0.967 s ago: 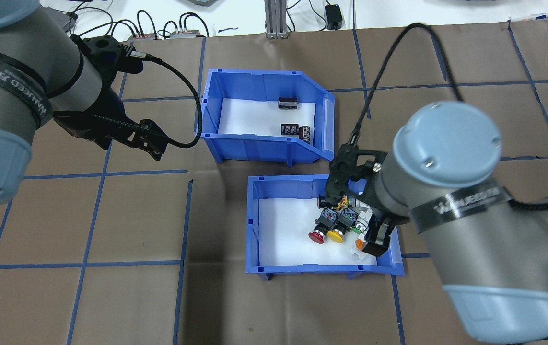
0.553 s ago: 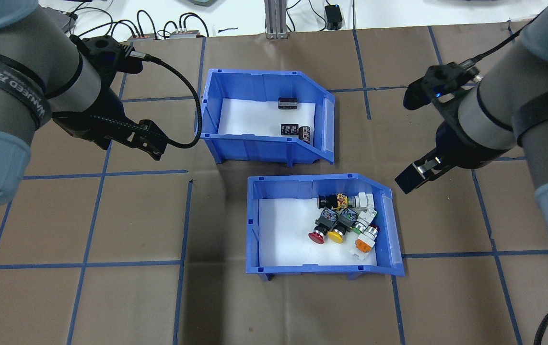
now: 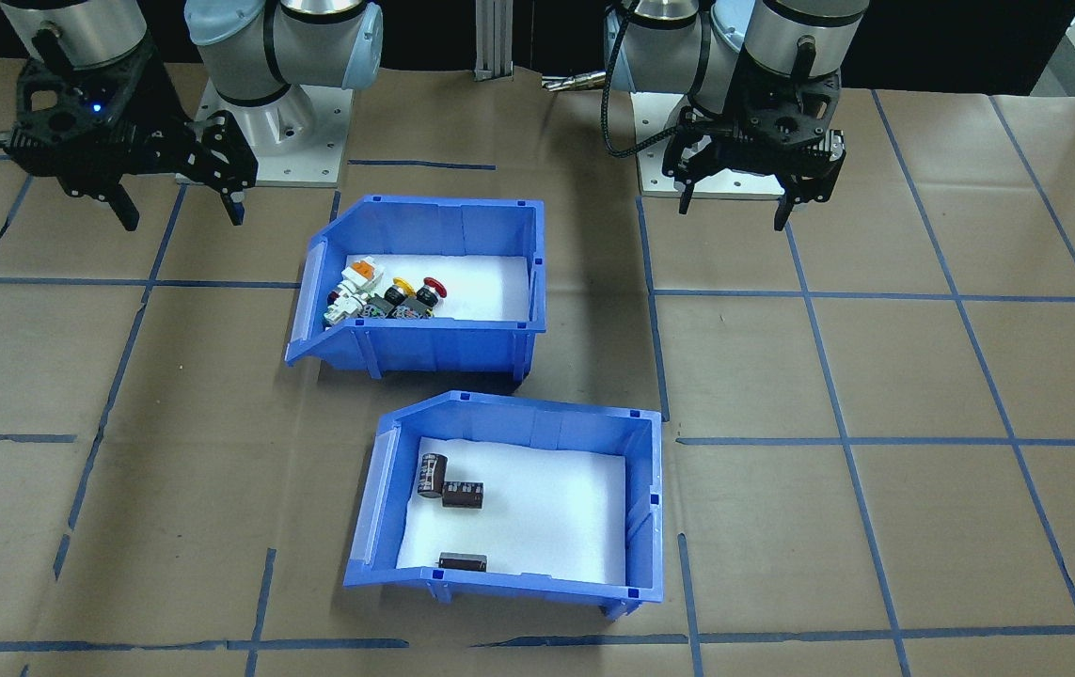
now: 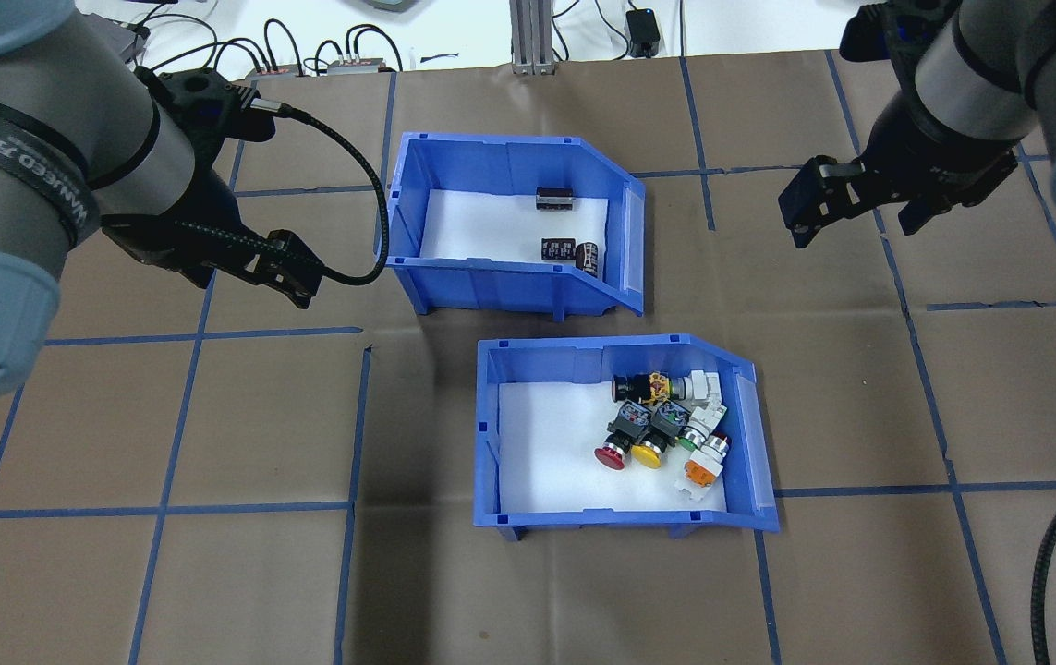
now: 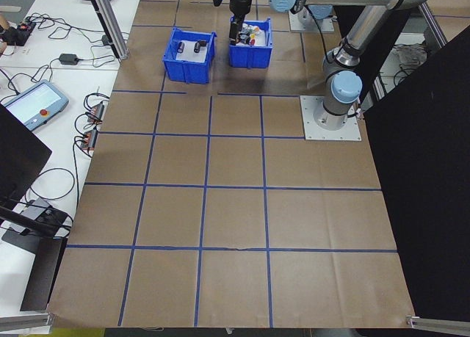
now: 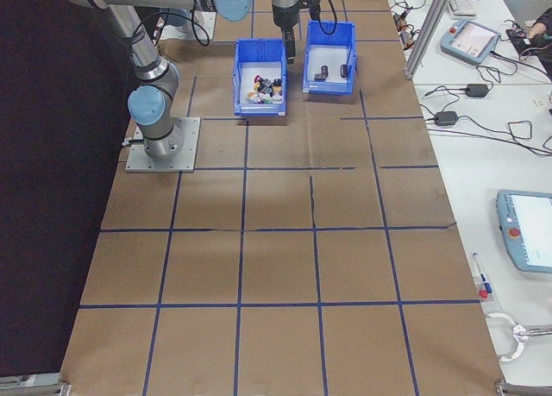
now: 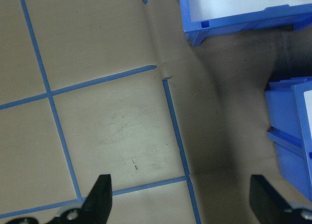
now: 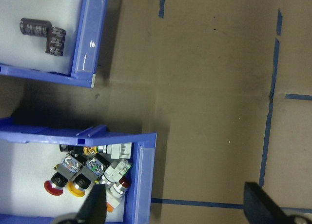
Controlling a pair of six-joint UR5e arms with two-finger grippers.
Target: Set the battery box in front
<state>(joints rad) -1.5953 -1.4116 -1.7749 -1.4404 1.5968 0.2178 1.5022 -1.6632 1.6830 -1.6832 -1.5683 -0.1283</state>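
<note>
right hand [image 4: 851,208] withdrawn — spread, empty

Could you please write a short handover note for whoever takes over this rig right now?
Left hand: open, empty, hovering left of the bins.
Right hand: open, empty, raised right of the bins.
Blue plastic battery box with white liner sits on the table's far side, holding three dark pieces.
Blue plastic bin of colourful push-button switches sits nearer the robot.
Done: both bins set down, nothing held.
Left: confirm this matches "front".
</note>
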